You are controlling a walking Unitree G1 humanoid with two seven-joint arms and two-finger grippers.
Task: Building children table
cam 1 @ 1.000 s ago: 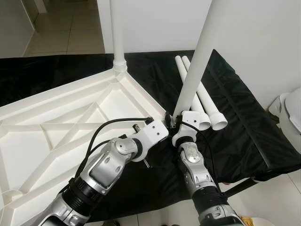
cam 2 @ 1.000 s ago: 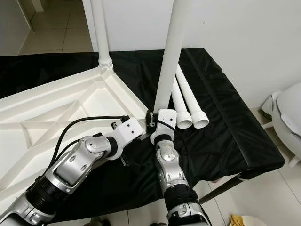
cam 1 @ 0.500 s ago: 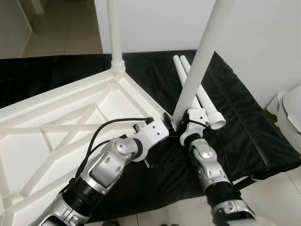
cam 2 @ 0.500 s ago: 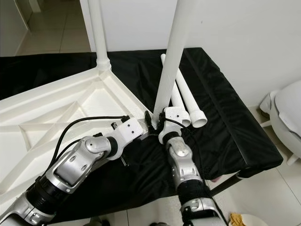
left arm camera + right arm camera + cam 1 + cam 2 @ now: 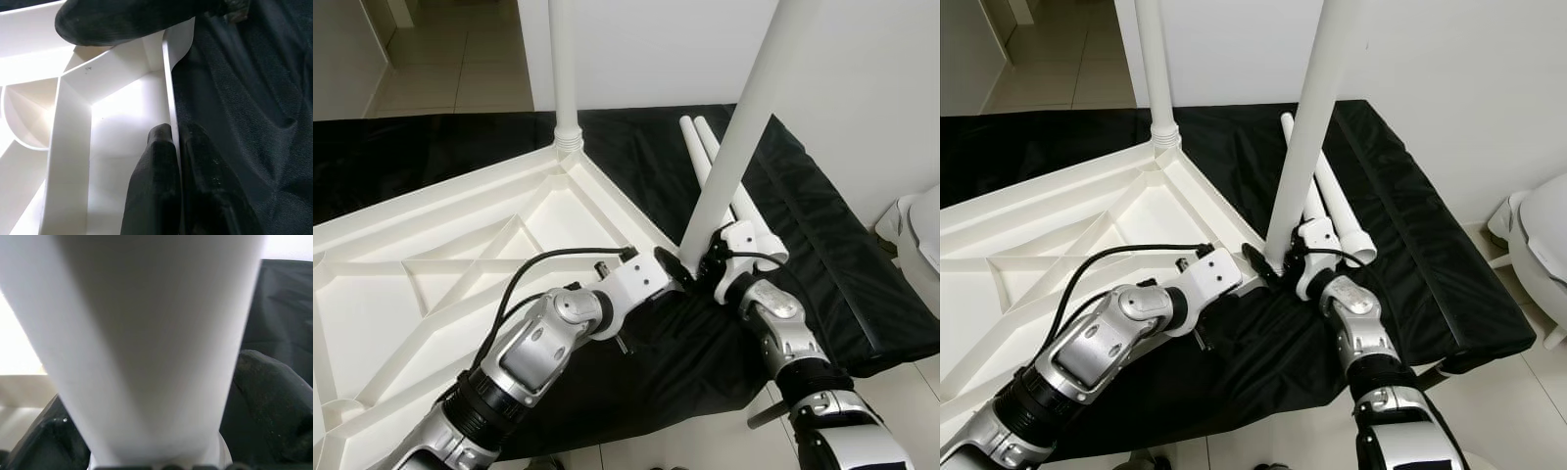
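While both arms reach in toward one corner of an upturned plastic table, these are the parts in view:

Table top: a white ribbed plastic table top lies underside up on a black cloth that covers a low surface.

Fitted leg: one white table leg stands upright in the socket at the far corner of the table top.

Tilted leg: a second white leg rises at a slight tilt from the near right corner, its lower end at the corner rim.

Right gripper: the right gripper is open around the base of the tilted leg; one black finger stands on each side of the tube.

Left gripper: the left gripper pinches the thin rim wall of the table top at the same corner, one black finger inside the rim and one outside against the cloth, just beside the right gripper.

Spare legs: two more white legs lie side by side on the black cloth behind the tilted leg, their flared ends toward the robot.

Surroundings: a white wall stands at the right, and beige floor tiles show at the far left.
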